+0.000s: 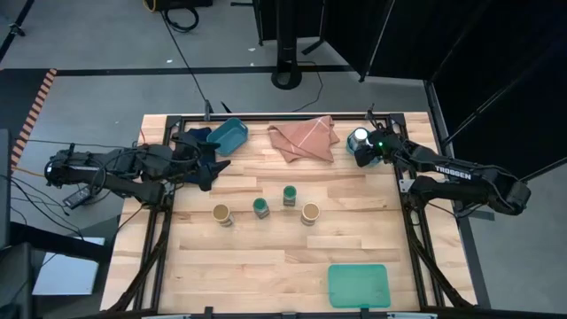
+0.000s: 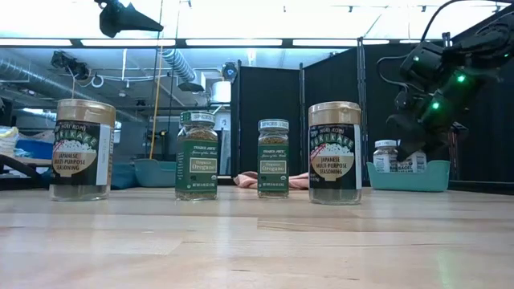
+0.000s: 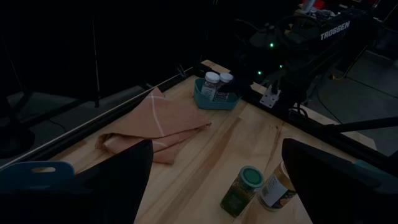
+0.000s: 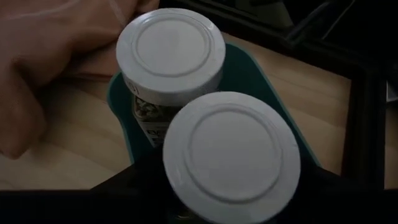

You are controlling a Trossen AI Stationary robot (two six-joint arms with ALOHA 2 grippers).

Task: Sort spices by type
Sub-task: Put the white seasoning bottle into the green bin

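Observation:
Two white-lidded spice jars stand in a teal bin (image 4: 273, 93) at the table's far right: the farther jar (image 4: 171, 53) and the nearer jar (image 4: 230, 155). My right gripper (image 1: 363, 146) reaches down into that bin and is shut on the nearer jar. Mid-table, two tan-topped jars (image 1: 221, 213) (image 1: 310, 213) and two green-lidded jars (image 1: 260, 207) (image 1: 290, 196) stand upright on their bases in a row. My left gripper (image 3: 217, 186) hovers open at the far left beside a second teal bin (image 1: 229, 135), holding nothing. My right gripper has its two fingers (image 4: 134, 180) on either side of the nearer white-lidded jar, below its lid (image 4: 186, 180). It comes slanting down from the table's right. The wide lid hides the place of contact. The jar stands upright in the bin, close against the other white-lidded jar.
A pink cloth (image 1: 303, 139) lies crumpled at the far edge between the two bins. A flat green tray (image 1: 358, 284) lies at the near right. Bare wood stretches in front of the jar row.

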